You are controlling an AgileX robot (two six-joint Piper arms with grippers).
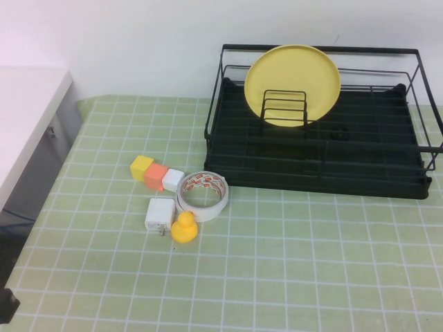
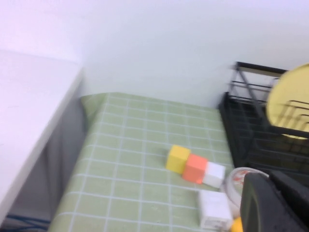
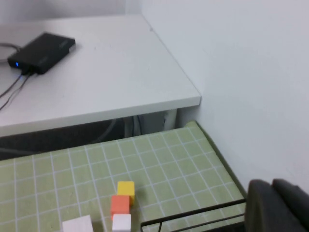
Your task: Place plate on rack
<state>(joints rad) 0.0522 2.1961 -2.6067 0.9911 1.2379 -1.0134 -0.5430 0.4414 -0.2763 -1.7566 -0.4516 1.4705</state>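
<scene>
Nearest to the robot, the left gripper [image 2: 270,203] shows only as a dark blurred shape in its own wrist view, above the left part of the table; it is closed and empty. The right gripper [image 3: 280,203] is also a dark shape in its wrist view, probably raised over the far left corner of the rack, and it is closed and empty too. Neither arm appears over the table in the high view, so I judge both are drawn back.

In the middle of the green checked mat [image 1: 311,263] lies a small cluster: a yellow duck [image 1: 183,228], a white adapter [image 1: 159,214], a tape roll [image 1: 202,195] and three blocks [image 1: 157,174] in a row. They lie just left of the rack and very close to it.

Farther, at the right, the rack [image 1: 318,173] stands against the wall. The plate [image 1: 292,83] stands on its edge inside, leaning back, with the wire dividers [image 1: 284,107] in front of it, which hold it from sliding. The task looks finished.
</scene>
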